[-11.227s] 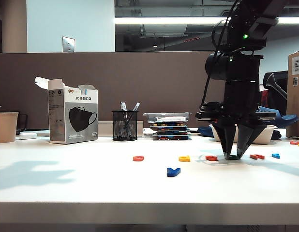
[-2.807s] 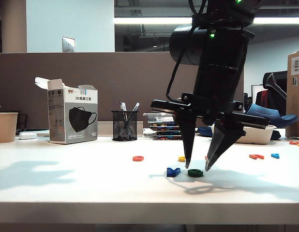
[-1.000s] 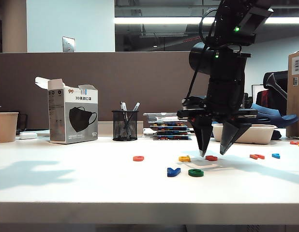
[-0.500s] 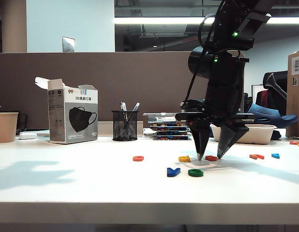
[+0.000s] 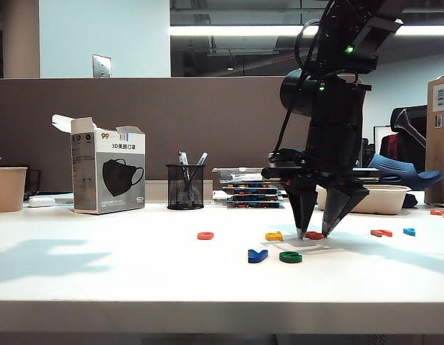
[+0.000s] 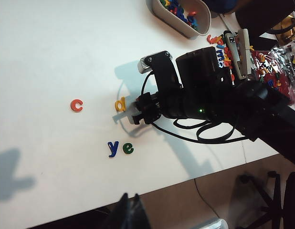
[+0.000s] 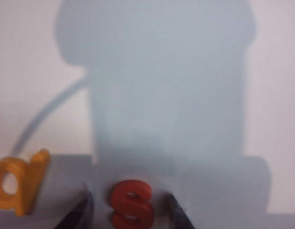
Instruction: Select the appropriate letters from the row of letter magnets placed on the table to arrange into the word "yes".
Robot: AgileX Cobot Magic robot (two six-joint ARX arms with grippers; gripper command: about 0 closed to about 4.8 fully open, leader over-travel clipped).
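Our right claw point(image 5: 313, 233) has dropped astride red "s" point(image 7: 131, 204), tips narrowing, not yet clamped. Blue "y" point(image 6: 112, 149), green "e" point(image 6: 128, 148) already paired on worktop point(image 5: 136, 280). Left claw point(image 6: 129, 212) parked, state unclear.

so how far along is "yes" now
Done: y and e lie side by side near the table's front edge. In hand: the right claw straddles the red s, jaws apart, not yet gripping. Left: place s after e. Left claw waits above the table's front edge.
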